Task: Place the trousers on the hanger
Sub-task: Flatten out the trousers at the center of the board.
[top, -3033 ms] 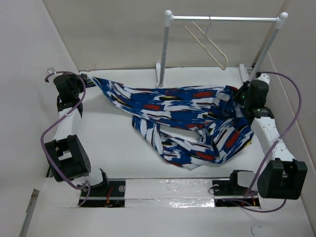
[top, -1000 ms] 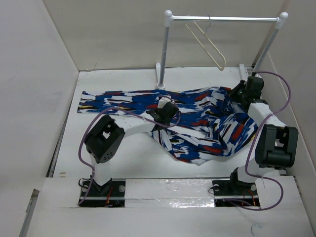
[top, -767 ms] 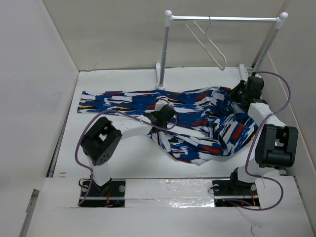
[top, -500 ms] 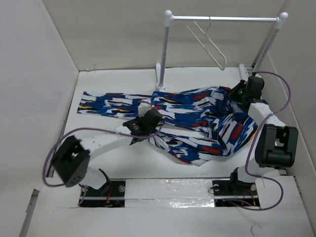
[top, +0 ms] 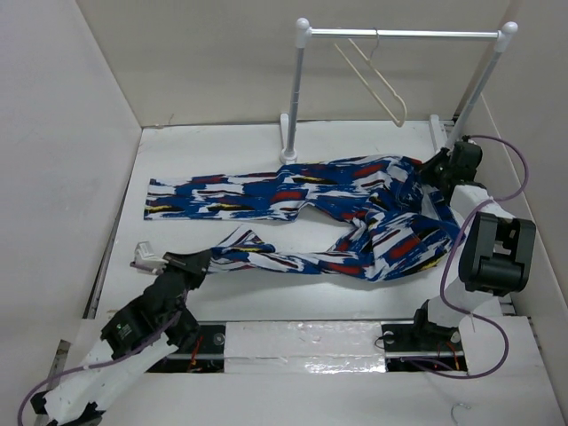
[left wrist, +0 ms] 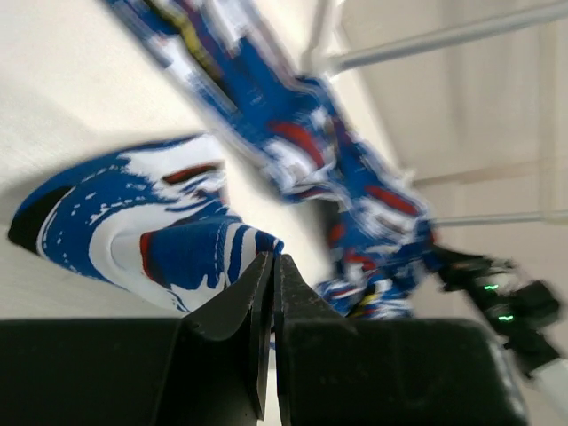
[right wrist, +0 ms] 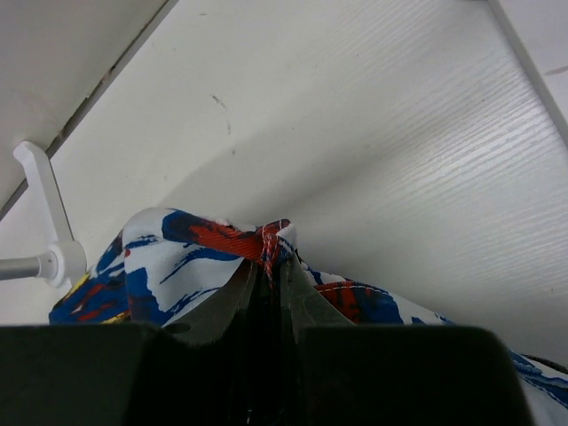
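I see both clamped on soft trousers (top: 355, 209) — left gripper (left wrist: 271, 264) near hem, right gripper (right wrist: 266, 266) far edge — thin triangular hanger (top: 377, 80) on rail (top: 404, 34).

Layout: trousers (top: 337, 209) lying flat on table (top: 204, 146), rail (top: 399, 34) standing behind.
On rail, hanger (top: 377, 80) hanging behind their right end; legs running left, one nearer front.

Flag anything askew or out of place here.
Nothing spilled or damaged. The trousers lie uneven: one leg flat toward the left, the other kinked toward the left gripper, which pinches its end; the waist is bunched at the right gripper. The hanger hangs tilted and bare on the rail.
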### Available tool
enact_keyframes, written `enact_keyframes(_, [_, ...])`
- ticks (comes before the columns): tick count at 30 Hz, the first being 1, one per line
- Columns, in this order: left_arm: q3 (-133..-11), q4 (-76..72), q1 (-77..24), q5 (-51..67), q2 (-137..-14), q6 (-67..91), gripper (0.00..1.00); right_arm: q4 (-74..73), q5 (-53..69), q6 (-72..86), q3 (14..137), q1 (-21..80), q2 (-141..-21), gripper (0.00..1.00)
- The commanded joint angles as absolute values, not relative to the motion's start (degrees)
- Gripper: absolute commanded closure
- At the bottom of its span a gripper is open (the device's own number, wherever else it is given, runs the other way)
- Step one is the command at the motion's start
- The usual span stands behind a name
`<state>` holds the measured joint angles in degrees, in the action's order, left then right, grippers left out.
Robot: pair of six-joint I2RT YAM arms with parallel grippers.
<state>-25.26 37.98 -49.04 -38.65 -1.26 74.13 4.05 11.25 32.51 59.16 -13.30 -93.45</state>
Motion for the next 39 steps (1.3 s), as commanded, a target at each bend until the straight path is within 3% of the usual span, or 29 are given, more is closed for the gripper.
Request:
enact_keyframes(1, [-20.48,40.17,-49.22,-37.71,4.22,80.87,1.0,8.62,10.9,33.4,60.64,-14.06,-94.04,0.99])
enact_keyframes(6, [-25.38,35.07,-49.75,-34.99,-17.8,70.24,0.99,6.51,10.64,33.14,63.01,-16.08,-95.18,0.99])
enact_keyframes(9, [-28.72,30.68,-49.75,-32.52,-30.03,61.38,0.87,6.15,10.64,32.96,63.54,-16.61,-95.45,0.99])
enact_keyframes(12, [-32.67,28.84,-49.75,-34.18,-34.01,56.18,0.6,6.07,10.11,32.26,63.54,-16.61,-94.49,0.92])
enact_keyframes(13, [-34.0,28.92,-49.75,-35.32,-34.1,53.46,0.45,5.89,10.19,32.17,63.54,-16.09,-94.13,0.89])
enact_keyframes(14, [-35.58,28.92,-49.75,-36.72,-34.19,51.96,0.39,5.71,10.54,31.91,63.46,-16.08,-93.52,0.86])
enact_keyframes(17, [-39.72,22.43,-50.27,-37.27,-35.94,41.94,0.38,5.1,10.9,30.94,62.41,-14.51,-92.2,0.71])
enact_keyframes(19, [-44.19,20.06,-50.27,-34.56,-44.0,38.96,0.4,6.06,10.46,30.5,60.83,-13.81,-90.27,0.59])
enact_keyframes(21, [-50.23,21.0,-50.97,-32.44,-56.47,35.34,0.42,6.85,10.28,30.32,59.16,-13.27,-89.04,0.57])
enact_keyframes(26, [-55.37,20.66,-55.55,-33.75,-76.51,32.78,0.68,6.24,10.55,29.09,55.82,-13.27,-84.03,0.55])
enact_keyframes(27, [-55.37,19.61,-55.55,-32.36,-78.12,32.7,0.72,6.41,10.29,29.0,54.77,-12.75,-82.81,0.58])
enact_keyframes(29, [-54.59,17.5,-55.55,-29.72,-80.93,31.82,0.75,7.38,10.02,28.83,51.34,-12.22,-79.48,0.76])
enact_keyframes(31, [-53.7,15.66,-55.55,-27.61,-82.52,31.64,0.66,8.17,10.72,28.39,48.19,-10.82,-77.27,1.0])
enact_keyframes(35, [-52.82,14.07,-55.02,-25.05,-87.53,31.38,0.52,11.07,11.25,27.16,42.81,-5.2,-71.72,1.0])
enact_keyframes(39, [-52.03,11.25,-53.96,-24.52,-90.95,30.85,0.5,11.43,11.78,25.84,40.0,0.43,-67.95,0.96])
